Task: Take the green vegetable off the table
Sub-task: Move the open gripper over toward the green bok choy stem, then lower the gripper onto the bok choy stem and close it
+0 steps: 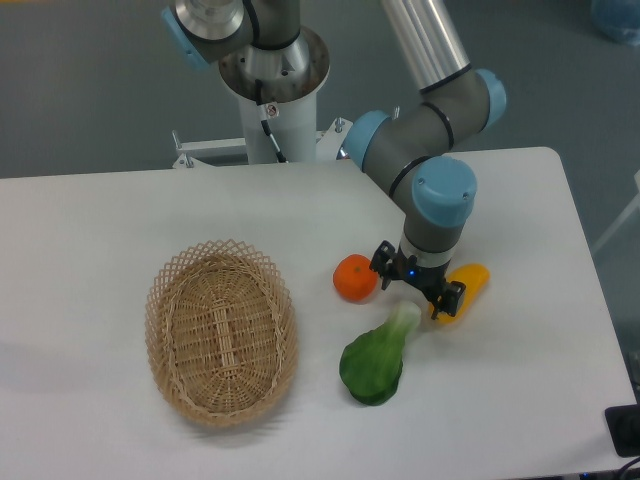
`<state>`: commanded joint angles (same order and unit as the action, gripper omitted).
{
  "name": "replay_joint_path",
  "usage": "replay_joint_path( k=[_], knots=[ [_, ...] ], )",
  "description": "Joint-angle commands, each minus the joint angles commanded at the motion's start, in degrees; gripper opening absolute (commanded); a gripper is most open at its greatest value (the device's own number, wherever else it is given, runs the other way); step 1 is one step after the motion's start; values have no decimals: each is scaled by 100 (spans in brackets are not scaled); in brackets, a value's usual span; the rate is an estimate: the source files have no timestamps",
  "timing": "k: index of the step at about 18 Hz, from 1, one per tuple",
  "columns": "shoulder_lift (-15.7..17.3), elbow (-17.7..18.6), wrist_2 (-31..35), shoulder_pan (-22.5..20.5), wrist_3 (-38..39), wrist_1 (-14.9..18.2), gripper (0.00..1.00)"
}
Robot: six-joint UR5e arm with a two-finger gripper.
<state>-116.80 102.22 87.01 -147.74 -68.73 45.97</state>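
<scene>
The green vegetable (375, 360) lies on the white table (100, 230), its dark leafy end toward the front and its pale stem pointing back right. My gripper (417, 289) points down just above and behind the stem tip. Its two black fingers (384, 268) stand apart, so it is open and holds nothing. It does not touch the vegetable.
An orange (355, 278) sits just left of the gripper. A yellow vegetable (462, 287) lies just right of it, partly hidden by a finger. A woven wicker basket (221, 330) stands to the left. The arm's base (272, 80) is at the back edge.
</scene>
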Motion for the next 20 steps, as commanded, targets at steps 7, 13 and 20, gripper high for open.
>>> replay_joint_path(
  k=[7, 13, 20],
  knots=[
    [-123, -9, 26, 18, 0, -184, 100],
    [-176, 9, 35, 53, -9, -299, 100],
    [-194, 62, 114, 53, -70, -519, 68]
  ],
)
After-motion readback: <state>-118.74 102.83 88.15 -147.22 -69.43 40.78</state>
